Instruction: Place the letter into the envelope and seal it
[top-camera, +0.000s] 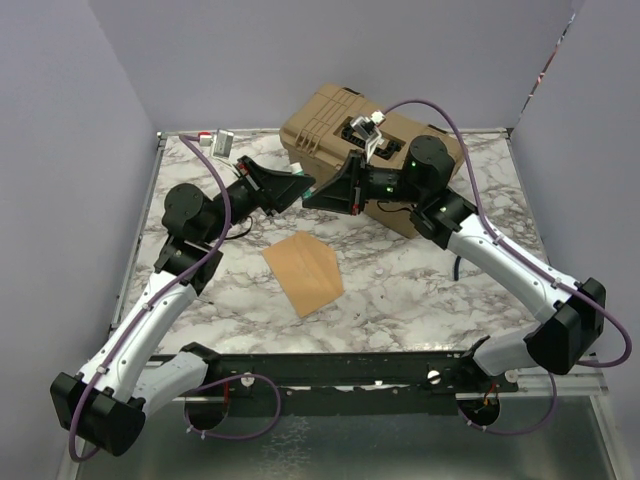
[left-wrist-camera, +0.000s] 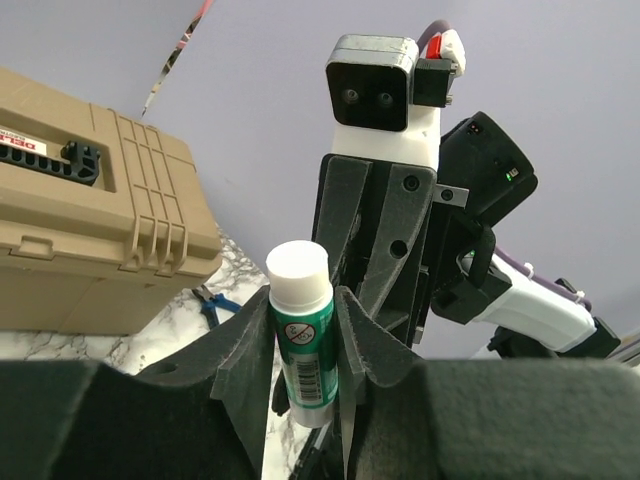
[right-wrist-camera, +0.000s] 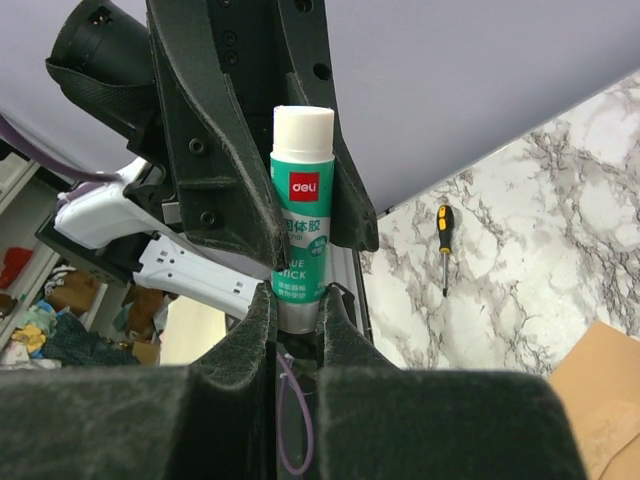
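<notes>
While both arms meet in the air over the marble table (top-camera: 420, 290), the envelope (top-camera: 303, 272) lies flat near the table's middle, just to the 6 o'clock side of the two grippers and touched by neither. Seen from above, the left arm reaches in from 7 o'clock and the right arm from 4 o'clock, so the two sets of fingers point at each other, nose to nose. Between them is a green glue stick (right-wrist-camera: 300, 200) with white ends. The right gripper (right-wrist-camera: 297, 310) is clamped tight on one end of the tube, its dark pads pressed to the green label on both sides. The left gripper (left-wrist-camera: 300, 365) is still part open around the other end, with a pad to each side near the barcode. The stick is thus pinched by the right gripper only, clear of the table. The envelope is orange-brown and creased across, its long sides running roughly from 11 to 5 o'clock; whether the letter is inside cannot be told. A tan toolbox (top-camera: 330, 120) stands at 12 to 1 o'clock by the table's far edge, behind the grippers. In the right wrist view a screwdriver (right-wrist-camera: 444, 245) with a yellow-and-black handle lies on the marble, apart from the envelope's corner.
</notes>
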